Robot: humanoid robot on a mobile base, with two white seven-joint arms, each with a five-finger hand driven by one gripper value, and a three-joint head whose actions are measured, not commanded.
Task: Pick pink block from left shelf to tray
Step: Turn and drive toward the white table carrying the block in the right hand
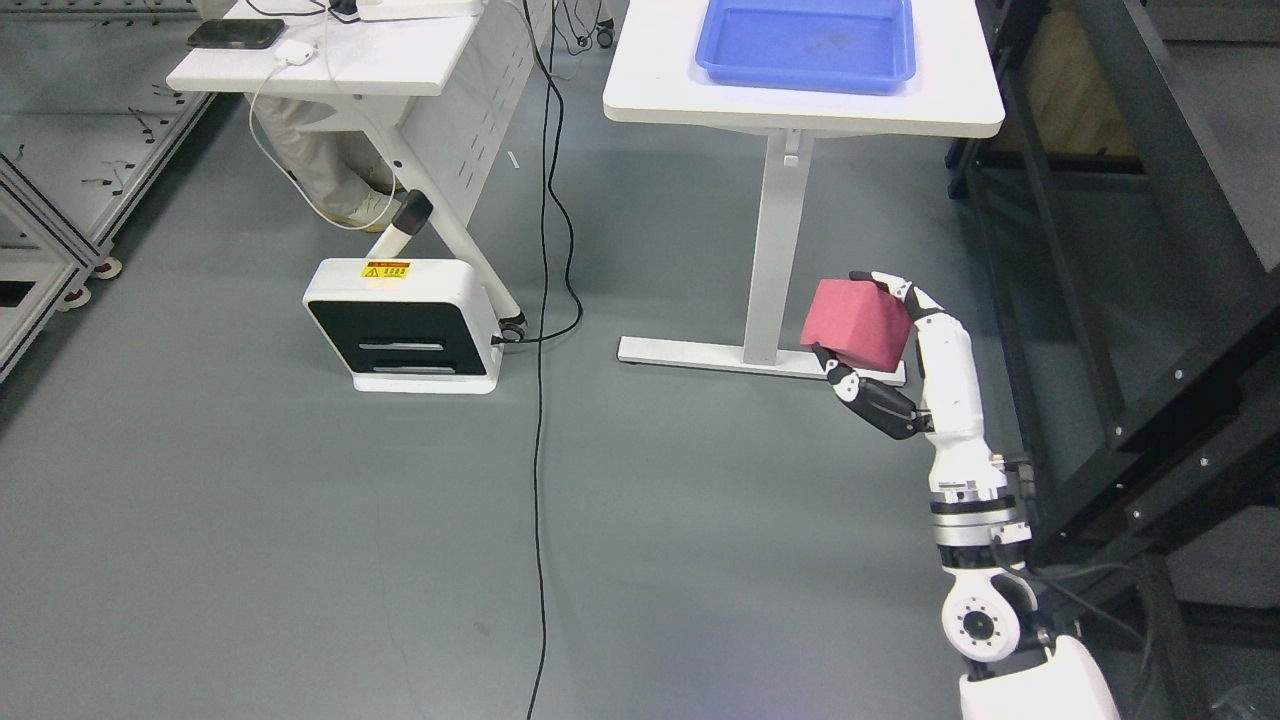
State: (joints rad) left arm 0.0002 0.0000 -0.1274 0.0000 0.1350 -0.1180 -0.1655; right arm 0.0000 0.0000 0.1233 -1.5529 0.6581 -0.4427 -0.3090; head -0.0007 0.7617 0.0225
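- The right robot hand [872, 345] is closed around the pink block [856, 323], fingers above and thumb below, so it rides securely.
- The blue tray [806, 62] sits on the desk [800, 108] well beyond the robot hand, ready to receive the block.

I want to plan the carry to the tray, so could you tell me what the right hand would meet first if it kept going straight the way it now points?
The right hand, shut on the pink block, points up-picture. First in line looks like the white table, its foot or edge, before the blue tray; depth is unclear.
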